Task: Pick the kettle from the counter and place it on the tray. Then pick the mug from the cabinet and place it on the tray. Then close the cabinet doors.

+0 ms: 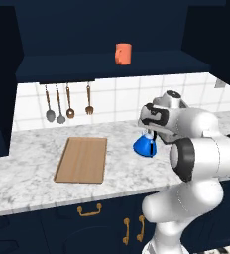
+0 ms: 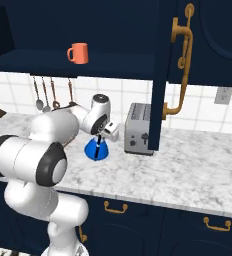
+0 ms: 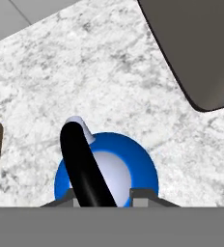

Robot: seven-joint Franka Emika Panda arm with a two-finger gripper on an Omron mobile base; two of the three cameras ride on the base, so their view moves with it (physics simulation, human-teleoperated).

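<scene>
Directly under the hand, the kettle [image 3: 106,166] sits on the counter [image 1: 32,173], its black arched handle [image 3: 85,166] running between the two fingertips [image 3: 70,197]. The gripper [image 3: 103,197] looks spread to either side of that handle, not yet pinching it. Glossy and cone-shaped, the body would likely slip; the stiff handle is the sensible hold, and the kettle seems light. Leftward lies the tray [image 1: 82,158], bare. Up on the cabinet [image 1: 112,64] shelf stands the mug [image 1: 123,53]; right of the kettle is the toaster [image 2: 138,129].
</scene>
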